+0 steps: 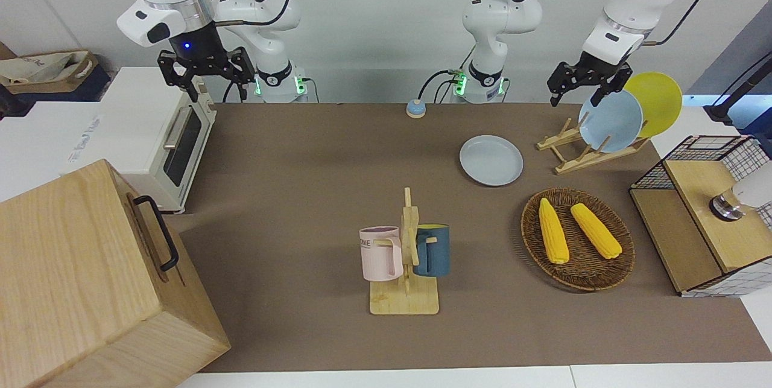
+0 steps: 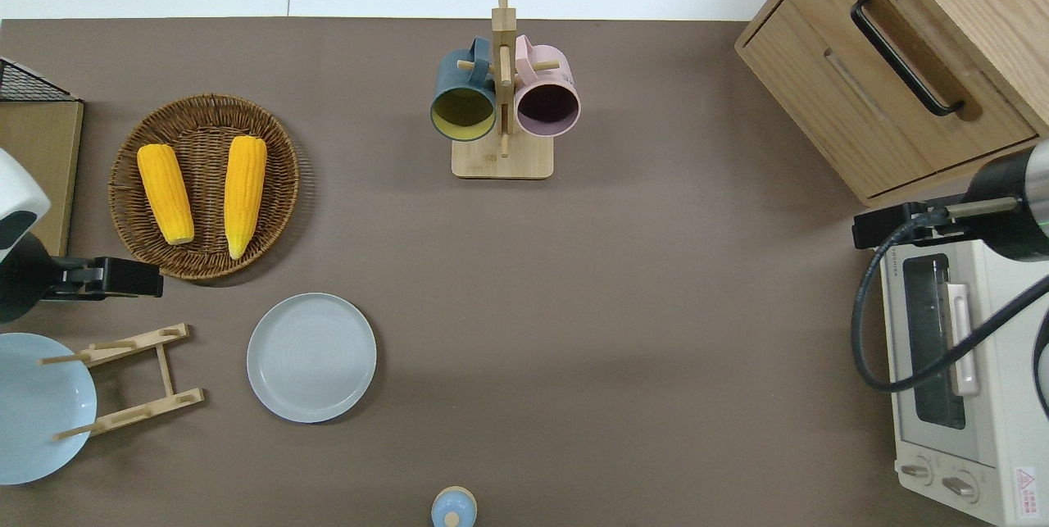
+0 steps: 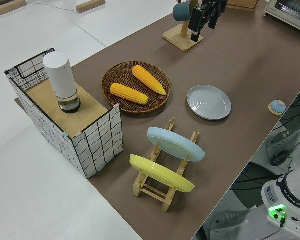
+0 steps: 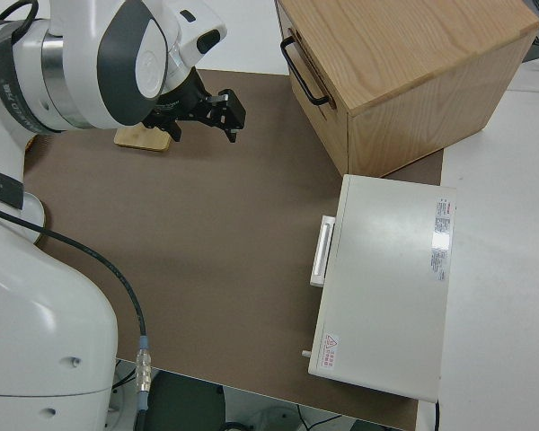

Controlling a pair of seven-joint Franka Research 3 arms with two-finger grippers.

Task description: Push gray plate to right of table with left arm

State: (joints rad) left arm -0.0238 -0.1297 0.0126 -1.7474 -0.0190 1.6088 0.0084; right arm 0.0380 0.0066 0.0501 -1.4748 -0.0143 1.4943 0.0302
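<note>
The gray plate (image 1: 491, 160) lies flat on the brown table (image 1: 301, 183), between the corn basket and the robots; it also shows in the overhead view (image 2: 311, 356) and the left side view (image 3: 209, 102). My left gripper (image 1: 576, 95) is open and empty, up in the air. In the overhead view it (image 2: 131, 278) is over the gap between the basket and the plate rack, apart from the gray plate, toward the left arm's end. My right gripper (image 1: 217, 89) is open and parked.
A wicker basket (image 1: 531, 219) holds two corn cobs. A wooden rack (image 1: 579, 155) holds a light-blue plate (image 1: 610, 121) and a yellow plate (image 1: 660, 95). A mug stand (image 1: 404, 297) stands mid-table. A toaster oven (image 1: 175, 146) and a wooden drawer box (image 1: 90, 279) are at the right arm's end.
</note>
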